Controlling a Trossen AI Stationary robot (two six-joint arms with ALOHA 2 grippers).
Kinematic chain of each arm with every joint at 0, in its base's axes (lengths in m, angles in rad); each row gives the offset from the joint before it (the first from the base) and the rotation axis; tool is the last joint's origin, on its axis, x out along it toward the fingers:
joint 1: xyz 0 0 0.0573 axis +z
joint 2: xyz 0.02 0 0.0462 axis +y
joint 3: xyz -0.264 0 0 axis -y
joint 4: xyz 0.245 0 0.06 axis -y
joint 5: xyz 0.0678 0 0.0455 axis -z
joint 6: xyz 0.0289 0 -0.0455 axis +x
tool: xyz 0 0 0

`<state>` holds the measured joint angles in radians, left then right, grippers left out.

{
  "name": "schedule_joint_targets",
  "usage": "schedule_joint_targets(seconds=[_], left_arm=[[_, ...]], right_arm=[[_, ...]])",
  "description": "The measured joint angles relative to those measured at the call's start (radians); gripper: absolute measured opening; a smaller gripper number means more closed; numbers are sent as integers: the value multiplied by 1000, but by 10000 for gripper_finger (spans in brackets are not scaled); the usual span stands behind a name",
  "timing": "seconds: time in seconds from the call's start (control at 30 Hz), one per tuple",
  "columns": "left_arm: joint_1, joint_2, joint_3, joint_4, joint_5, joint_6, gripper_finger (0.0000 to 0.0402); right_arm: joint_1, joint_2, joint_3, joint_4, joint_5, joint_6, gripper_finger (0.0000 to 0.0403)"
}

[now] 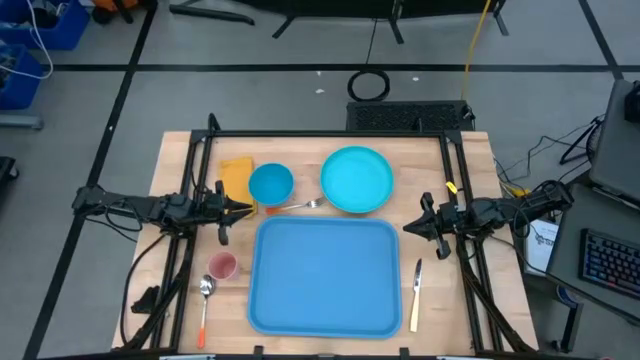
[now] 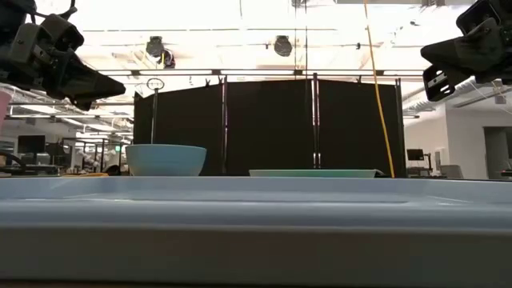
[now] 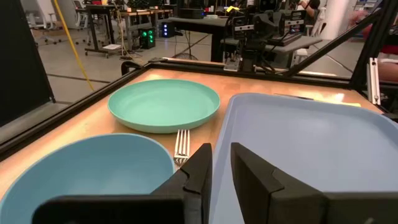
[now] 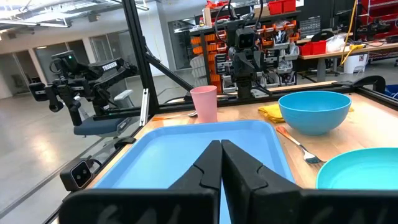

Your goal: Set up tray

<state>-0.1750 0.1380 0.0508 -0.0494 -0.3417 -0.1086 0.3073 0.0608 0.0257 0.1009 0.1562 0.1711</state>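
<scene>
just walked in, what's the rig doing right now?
Nothing is being handled at the moment. The blue tray lies empty in the middle of the table. Around it sit the blue bowl, yellow cloth, fork and turquoise plate on the far side, pink cup and spoon to its left, knife to its right. The left gripper hovers near the bowl, slightly open and empty; the right gripper hangs shut beside the tray's right edge.

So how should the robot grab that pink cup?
Best guess: come straight down and pinch the pink cup across its rim. It stands upright with its mouth open, just beside the tray and the spoon, so a top-down grab avoids bumping them.
</scene>
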Motion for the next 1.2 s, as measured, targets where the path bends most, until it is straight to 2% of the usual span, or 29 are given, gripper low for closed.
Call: schedule_joint_targets(seconds=[1.13, 1.2], left_arm=[[0, 0, 0, 0, 0, 0, 63], [0, 0, 0, 0, 0, 0, 63]], right_arm=[[0, 0, 0, 0, 0, -1, 0], [0, 0, 0, 0, 2, -49, 0]])
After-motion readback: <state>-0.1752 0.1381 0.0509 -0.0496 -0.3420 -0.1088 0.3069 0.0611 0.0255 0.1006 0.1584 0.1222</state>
